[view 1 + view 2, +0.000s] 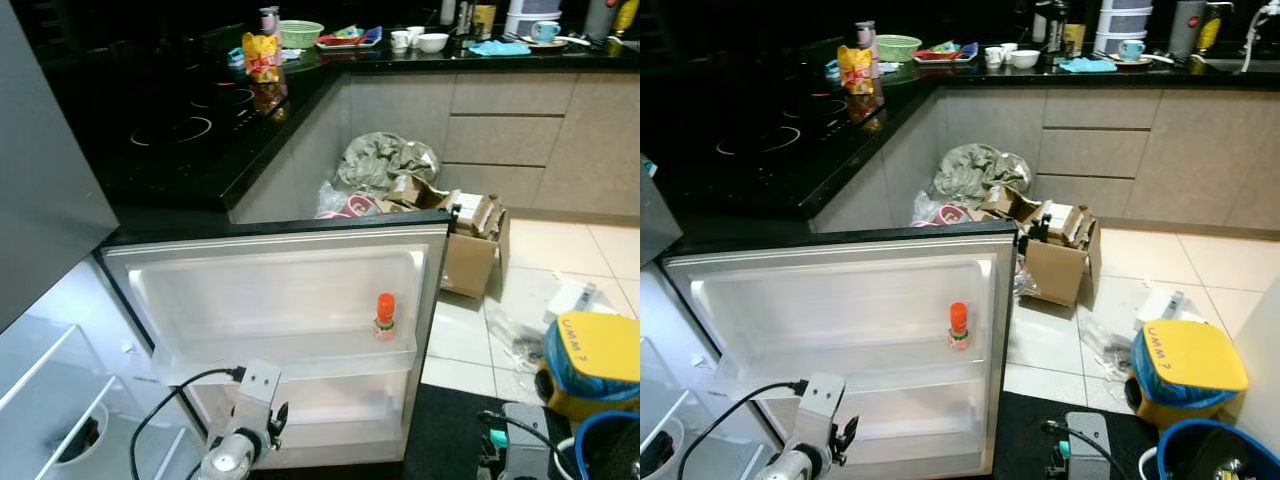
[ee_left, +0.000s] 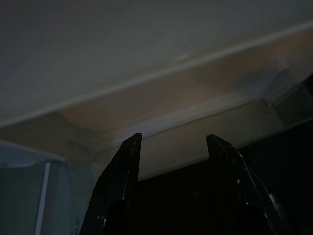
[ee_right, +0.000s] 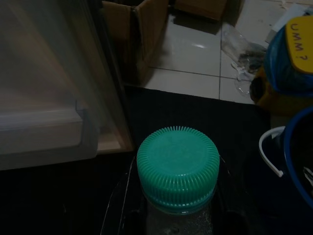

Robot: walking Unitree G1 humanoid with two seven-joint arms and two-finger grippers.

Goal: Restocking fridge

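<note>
Ideally the open fridge door [image 1: 290, 290], its upper shelf holding one orange-capped bottle [image 1: 385, 316], gets approached squarely so new stock lands upright beside it. Low by the door, the left gripper [image 2: 173, 142] gapes wide, while the right gripper [image 3: 171, 215] clasps a green-capped bottle [image 3: 177, 169], cap up between its fingers

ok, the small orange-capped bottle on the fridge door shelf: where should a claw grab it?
Grip the small orange-capped bottle by its cap and neck, coming from the front and above. It stands upright, its base sits behind the clear door shelf rail, and only the upper part is exposed.
</note>
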